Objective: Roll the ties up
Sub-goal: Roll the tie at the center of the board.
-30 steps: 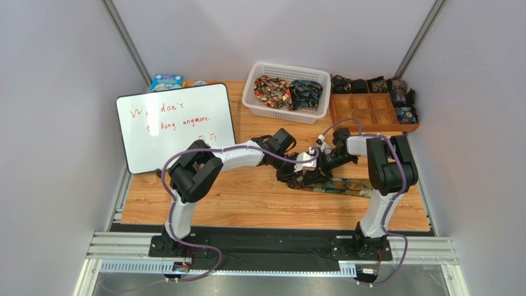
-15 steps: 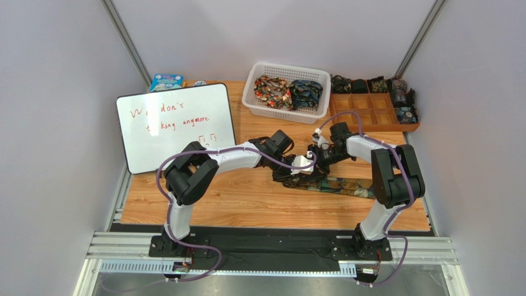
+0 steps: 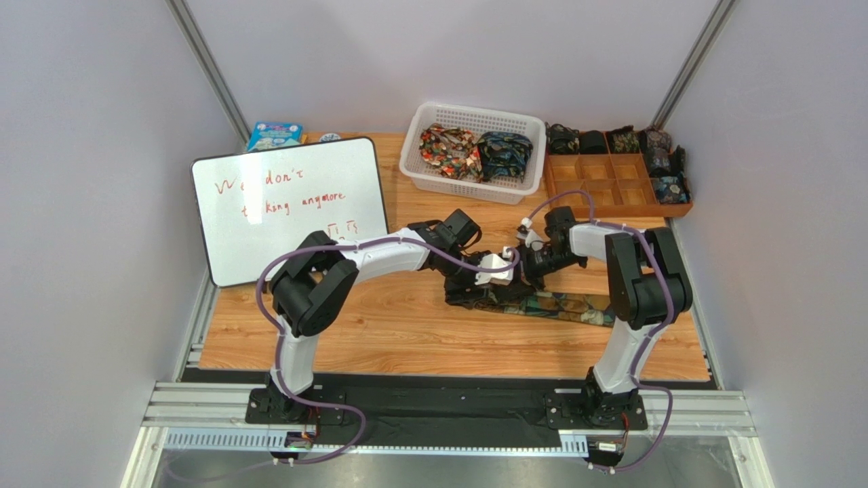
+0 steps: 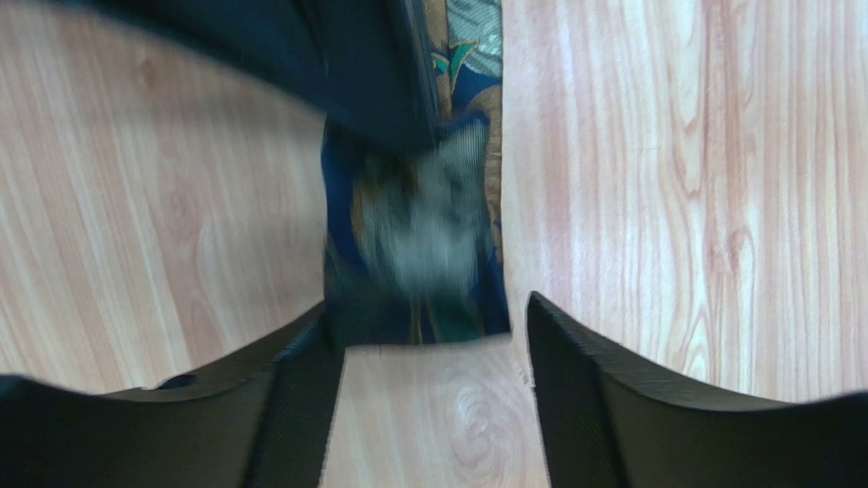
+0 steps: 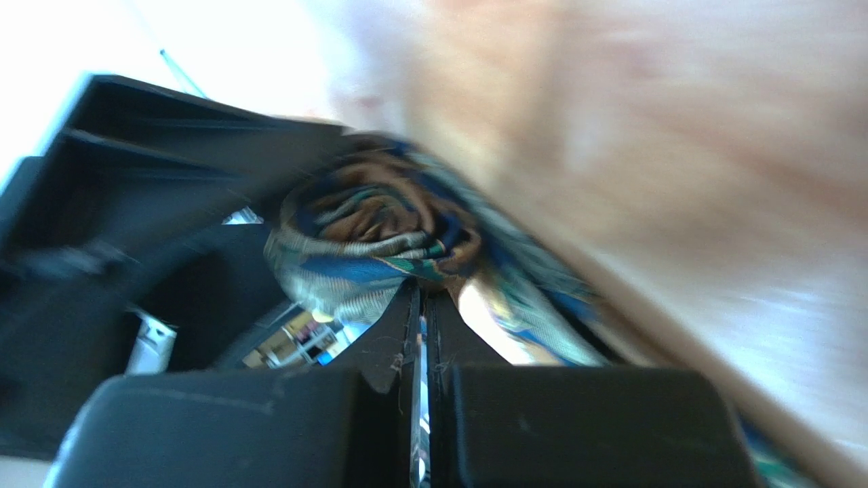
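Note:
A dark blue and gold patterned tie (image 3: 571, 308) lies flat across the wooden table, and its left end is wound into a small roll (image 5: 372, 239). My right gripper (image 5: 423, 295) is shut, its tips pinching the fabric at the bottom of that roll; the top view shows the right gripper (image 3: 523, 264) just right of centre. My left gripper (image 4: 428, 310) is open, its fingers (image 4: 581, 356) low over the table on either side of the blurred tie end (image 4: 418, 244). From above, the left gripper (image 3: 489, 288) is right beside the right one.
A white slotted basket (image 3: 471, 109) at the back holds two bunched ties (image 3: 448, 148). A brown compartment tray (image 3: 611, 188) at back right has small rolled ties (image 3: 662, 153) in its far cells. A whiteboard (image 3: 290, 208) lies at the left, with a blue packet (image 3: 273, 134) behind it.
My left gripper has opened and let go of the tie. My right gripper has shut at the roll. My left wrist shifted slightly left.

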`<state>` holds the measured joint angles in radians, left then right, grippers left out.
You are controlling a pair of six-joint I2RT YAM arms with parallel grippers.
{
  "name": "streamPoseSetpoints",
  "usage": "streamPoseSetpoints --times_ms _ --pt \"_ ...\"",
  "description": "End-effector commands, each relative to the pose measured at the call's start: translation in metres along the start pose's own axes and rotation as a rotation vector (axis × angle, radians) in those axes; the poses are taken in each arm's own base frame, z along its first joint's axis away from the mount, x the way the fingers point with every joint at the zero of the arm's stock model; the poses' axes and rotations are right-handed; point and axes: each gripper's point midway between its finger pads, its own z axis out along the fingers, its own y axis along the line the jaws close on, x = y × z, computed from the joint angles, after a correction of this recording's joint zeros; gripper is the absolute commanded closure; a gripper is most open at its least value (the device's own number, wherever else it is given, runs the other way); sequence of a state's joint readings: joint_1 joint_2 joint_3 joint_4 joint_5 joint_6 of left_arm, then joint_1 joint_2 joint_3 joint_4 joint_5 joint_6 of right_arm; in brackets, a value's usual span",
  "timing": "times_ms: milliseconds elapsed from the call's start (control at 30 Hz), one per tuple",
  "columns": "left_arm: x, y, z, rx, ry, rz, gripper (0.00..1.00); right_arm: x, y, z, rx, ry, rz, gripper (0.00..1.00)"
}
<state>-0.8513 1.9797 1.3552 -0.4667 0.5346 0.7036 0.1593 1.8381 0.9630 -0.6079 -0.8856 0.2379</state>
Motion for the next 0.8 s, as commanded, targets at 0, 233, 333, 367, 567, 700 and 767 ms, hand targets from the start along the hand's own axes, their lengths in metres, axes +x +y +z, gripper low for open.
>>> streamPoseSetpoints --times_ms 0,233,333,367,567,700,767 --pt "-0.016 0.011 -0.019 -0.011 -0.072 -0.039 0.11 -0.008 -0.039 -0.002 0.109 -0.022 0.012 1.00" --pt "-0.042 0.014 -0.021 -0.024 -0.180 -0.114 0.05 -0.005 -0.061 -0.004 0.144 -0.012 0.032 1.00" --pt "-0.050 0.018 -0.012 -0.019 -0.218 -0.156 0.03 0.000 -0.065 -0.001 0.142 0.000 0.040 1.00" --pt "-0.057 0.019 -0.010 -0.016 -0.236 -0.148 0.03 -0.001 -0.066 0.000 0.140 -0.003 0.038 1.00" --pt "-0.057 0.011 0.011 0.003 -0.223 -0.159 0.10 -0.006 -0.063 0.011 0.119 -0.039 0.060 1.00" --pt "-0.038 0.013 0.017 -0.018 -0.144 -0.169 0.45 -0.005 -0.053 0.017 0.076 -0.048 0.069 1.00" --pt "-0.024 0.012 0.014 -0.033 -0.090 -0.154 0.65 -0.006 -0.050 0.016 0.070 -0.054 0.065 1.00"
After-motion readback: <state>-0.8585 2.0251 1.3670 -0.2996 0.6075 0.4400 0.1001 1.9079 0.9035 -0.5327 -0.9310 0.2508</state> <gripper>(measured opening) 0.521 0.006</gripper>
